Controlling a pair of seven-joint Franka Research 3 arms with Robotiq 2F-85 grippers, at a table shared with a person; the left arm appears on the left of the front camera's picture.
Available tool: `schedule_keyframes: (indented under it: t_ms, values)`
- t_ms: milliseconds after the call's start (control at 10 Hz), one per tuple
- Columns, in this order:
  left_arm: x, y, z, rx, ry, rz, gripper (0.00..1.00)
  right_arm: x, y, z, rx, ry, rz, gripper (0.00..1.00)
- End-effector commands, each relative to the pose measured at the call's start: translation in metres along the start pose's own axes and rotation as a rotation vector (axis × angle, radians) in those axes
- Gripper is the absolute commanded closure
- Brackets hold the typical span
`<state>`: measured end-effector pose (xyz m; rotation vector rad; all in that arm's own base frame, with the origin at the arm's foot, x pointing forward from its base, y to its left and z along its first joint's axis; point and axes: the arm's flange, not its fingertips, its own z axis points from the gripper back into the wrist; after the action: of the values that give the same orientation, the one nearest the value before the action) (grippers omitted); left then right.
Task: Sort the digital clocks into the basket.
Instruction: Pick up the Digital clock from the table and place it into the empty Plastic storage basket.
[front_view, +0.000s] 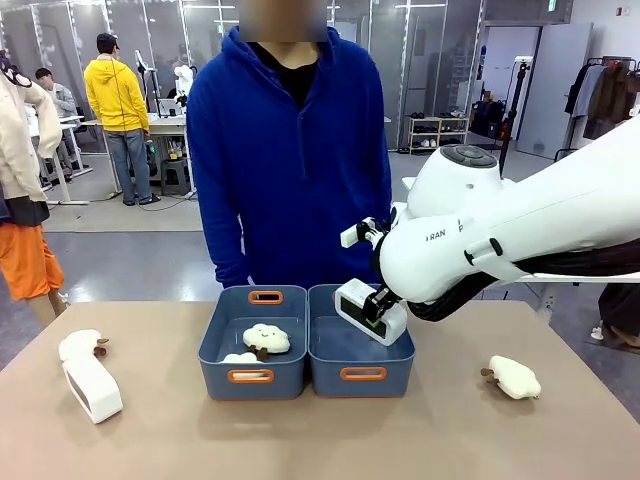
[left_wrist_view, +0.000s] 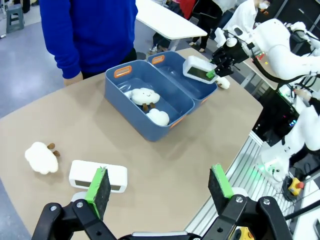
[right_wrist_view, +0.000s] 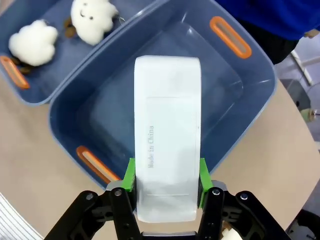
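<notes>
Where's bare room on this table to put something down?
Bare table runs along the near edge, and between the tabletop digital clock and the left bin. Crowded: left bin holds two cloud plushes; right gripper holds the other clock over the right bin.

Clock (front_view: 352, 298) over basket (front_view: 328, 378); second clock (front_view: 92, 390) aside

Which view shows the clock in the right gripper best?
The right wrist view: the clock is close and large, white back with print toward the camera, between the right gripper's green pads over the basket. The front view shows it small and tilted; the left wrist view, far off, screen toward the camera.
</notes>
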<state>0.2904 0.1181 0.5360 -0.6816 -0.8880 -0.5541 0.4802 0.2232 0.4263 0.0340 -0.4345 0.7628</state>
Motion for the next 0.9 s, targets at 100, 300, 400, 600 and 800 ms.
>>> schedule_keyframes:
  t_ms: [100, 300, 400, 600, 800]
  values:
    - [0.002, 0.002, 0.001, -0.019, -0.017, -0.020, 0.00, 0.000, -0.003, 0.001, 0.072, 0.037, -0.045, 0.11]
    - [0.002, 0.002, 0.001, -0.019, -0.017, -0.020, 0.00, -0.005, -0.013, 0.023, 0.119, -0.016, -0.092, 0.00]
    - [0.002, 0.002, 0.001, -0.019, -0.017, -0.020, 0.00, -0.013, -0.018, 0.035, 0.145, -0.044, -0.114, 0.00]
    - [0.002, 0.002, 0.001, -0.019, -0.017, -0.020, 0.00, -0.001, -0.008, 0.019, 0.104, -0.019, -0.109, 0.00]
    - [0.002, 0.002, 0.001, -0.019, -0.017, -0.020, 0.00, -0.001, -0.008, 0.019, 0.104, -0.019, -0.109, 0.00]
